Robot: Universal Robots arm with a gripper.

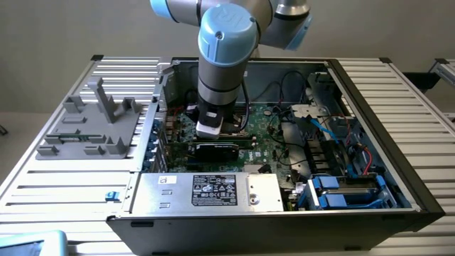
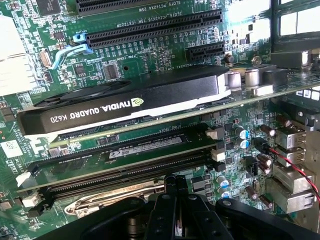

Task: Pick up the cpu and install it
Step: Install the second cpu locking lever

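My arm (image 1: pixel 224 64) reaches straight down into the open computer case (image 1: pixel 370 106), over the green motherboard (image 2: pixel 150 55). In the wrist view my black gripper (image 2: pixel 176 184) hangs just above the board with its fingertips pressed together, shut, and nothing visible between them. Right beside it, partly under the gripper body, lies a silvery metal frame (image 2: pixel 112 200). The cpu is out of view.
A black graphics card (image 2: pixel 125 102) stands on edge close to the gripper, with a memory stick (image 2: pixel 145 147) and empty slots between them. A silver box with a black label (image 1: pixel 206 192) fills the case's front left. Cables (image 1: pixel 320 133) and blue drive bays (image 1: pixel 341 192) lie toward the exterior view's right; a grey fixture (image 1: pixel 92 122) sits outside the case on its left.
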